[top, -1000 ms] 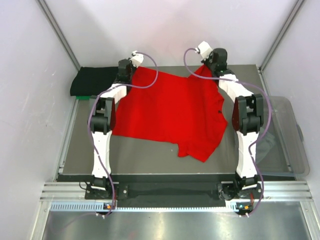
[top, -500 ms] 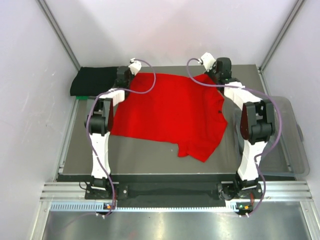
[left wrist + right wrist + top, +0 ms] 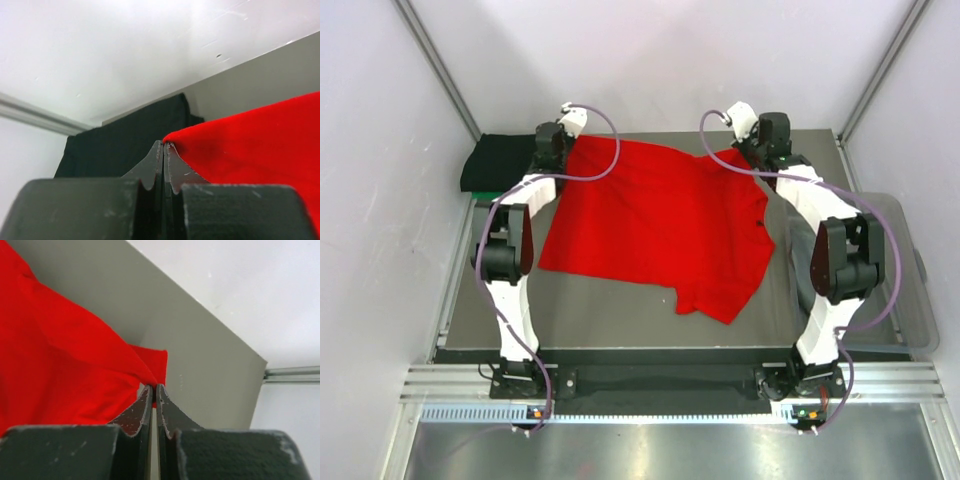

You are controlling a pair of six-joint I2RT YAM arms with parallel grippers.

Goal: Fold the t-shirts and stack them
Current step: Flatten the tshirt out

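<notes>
Overhead, the red t-shirt [image 3: 660,225] lay spread across the table's [image 3: 600,310] centre. The left gripper [image 3: 164,145] was clamped on its 11 o'clock corner, and the right gripper [image 3: 153,387] pinched its 1 o'clock corner. A black t-shirt [image 3: 500,162] lay at 10 o'clock, just beside the left gripper.

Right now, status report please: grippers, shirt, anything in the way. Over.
Both shut: left gripper on red t-shirt, far-left corner; right gripper on far-right corner. Shirt spread on table. Nearby: black t-shirt, beside left gripper.
</notes>
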